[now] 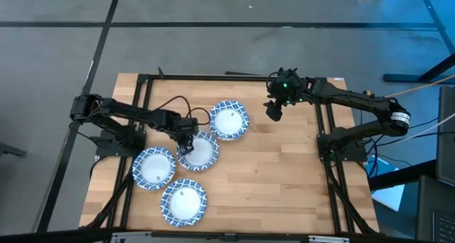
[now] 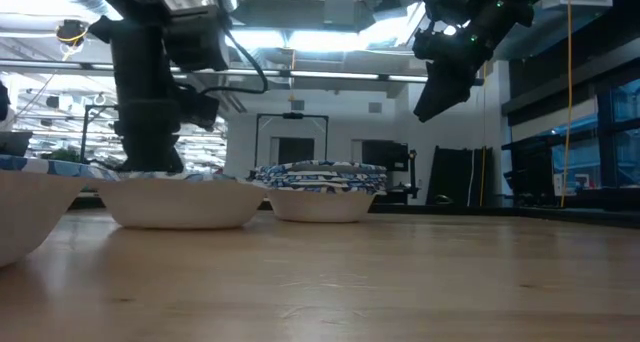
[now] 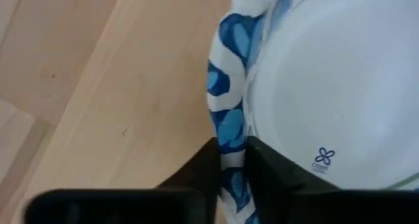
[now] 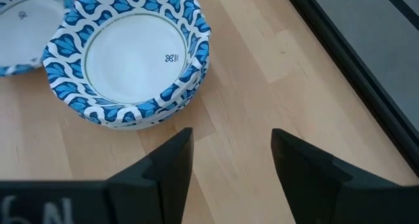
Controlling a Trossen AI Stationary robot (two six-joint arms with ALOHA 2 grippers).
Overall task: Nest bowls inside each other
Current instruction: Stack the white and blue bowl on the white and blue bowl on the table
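Up close, left claw (image 3: 232, 160) pinching bowl rim (image 3: 229, 112) — overhead hides this

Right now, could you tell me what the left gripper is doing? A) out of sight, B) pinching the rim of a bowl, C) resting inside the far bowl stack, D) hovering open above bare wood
B: the left wrist view shows the left gripper closed on the blue-patterned rim of the middle bowl, while the right gripper hangs open above the table.

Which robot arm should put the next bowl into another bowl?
Probably the left. The left gripper is already pinched on the rim of the middle bowl, right beside the far stack of bowls. The right gripper hangs open above bare table, holding nothing.
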